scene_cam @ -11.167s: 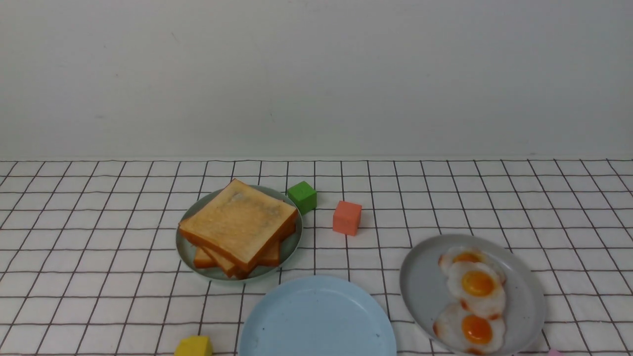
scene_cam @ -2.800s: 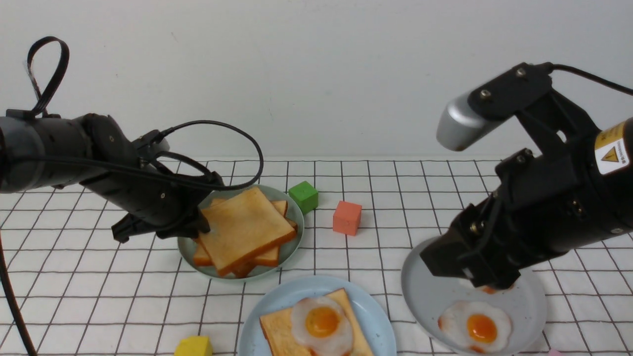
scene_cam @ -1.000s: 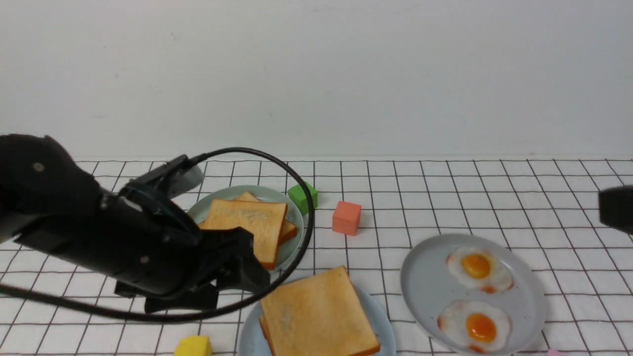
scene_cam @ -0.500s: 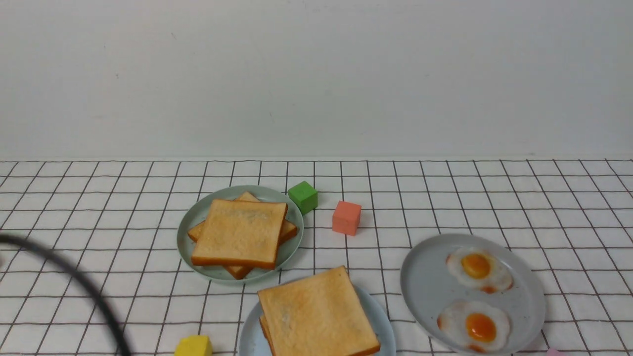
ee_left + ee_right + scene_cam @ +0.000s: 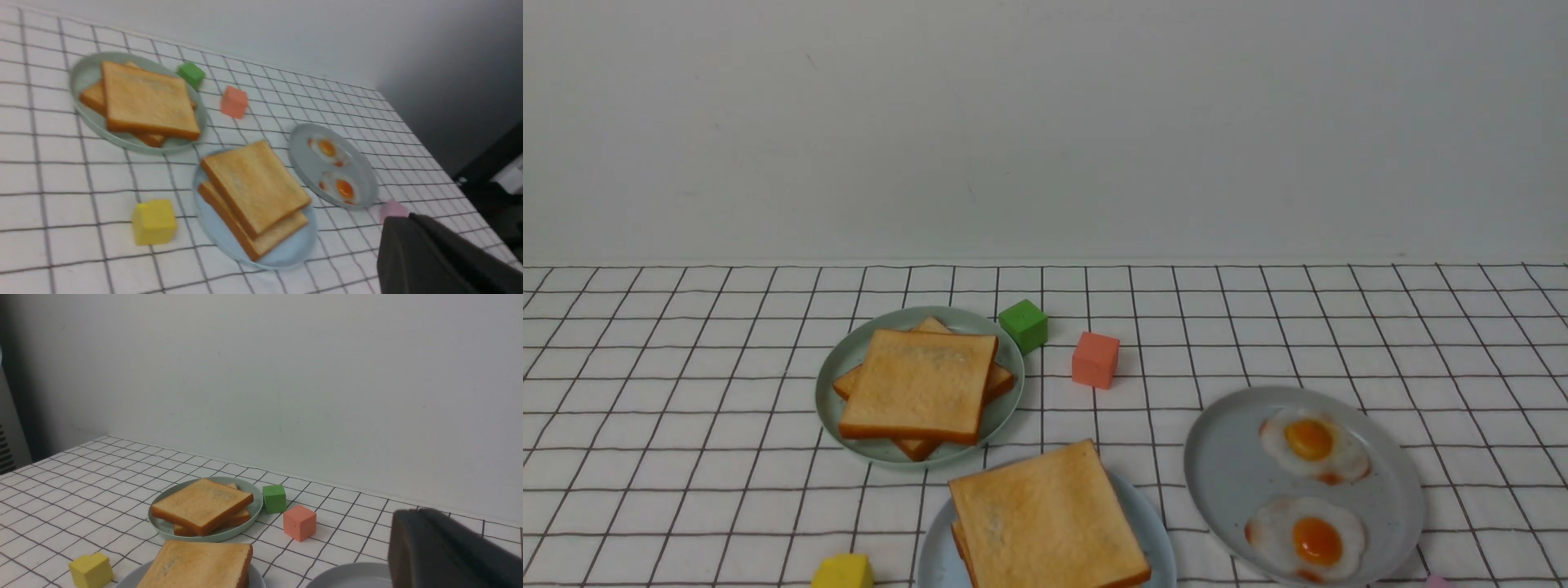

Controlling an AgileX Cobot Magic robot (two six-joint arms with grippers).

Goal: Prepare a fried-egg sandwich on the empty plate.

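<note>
The fried-egg sandwich (image 5: 1049, 518) lies on the light-blue plate (image 5: 929, 555) at the front middle. Its top toast slice covers the lower slice, and the egg between them is hidden. It also shows in the left wrist view (image 5: 253, 188) on the plate (image 5: 286, 251), and in the right wrist view (image 5: 196, 565). Neither arm shows in the front view. My left gripper (image 5: 398, 220) is drawn back from the plates, its dark fingers pressed together and empty. My right gripper (image 5: 408, 516) is likewise drawn back, shut and empty.
A pale green plate (image 5: 837, 367) behind the sandwich holds stacked toast (image 5: 919, 384). A grey plate (image 5: 1225, 474) at the right holds two fried eggs (image 5: 1311, 441). A green cube (image 5: 1023, 325), an orange cube (image 5: 1094, 359), a yellow cube (image 5: 843, 572) and a pink cube (image 5: 392, 209) lie around.
The left arm, beside the sandwich earlier, has pulled back out of the front view; its cable has gone too. The plates and food have not moved since.
</note>
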